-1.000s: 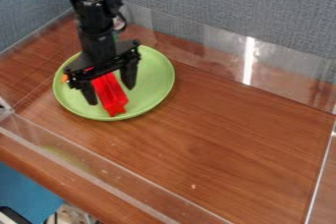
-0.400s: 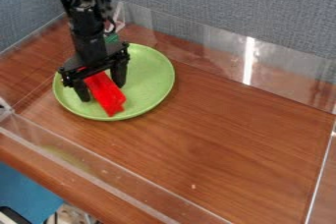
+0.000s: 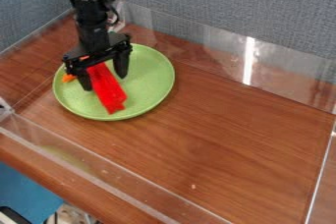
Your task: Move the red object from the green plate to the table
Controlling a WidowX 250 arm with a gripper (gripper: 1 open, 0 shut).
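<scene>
Slanted across the green plate (image 3: 152, 75), below a wide-open end effector (image 3: 104, 72).

At the left, just inside the plate's rim, showing a bit of orange (image 3: 69, 77), partly hidden by the end effector. Next, rightward, lying on the plate's left half with the red object (image 3: 108, 90): long axis running from upper left, under the end effector, down to the lower right, steeper than a true diagonal, with the near end pointing toward the plate's lower rim and the far end partly covered. Over that far end, reaching down from above with fingers spread wide, one to each side of the red; gripping nothing visibly, though impossible to tell whether touching. Farther right, bare green up to the rim, then open wood grain of the worktop (image 3: 230, 135).
</scene>
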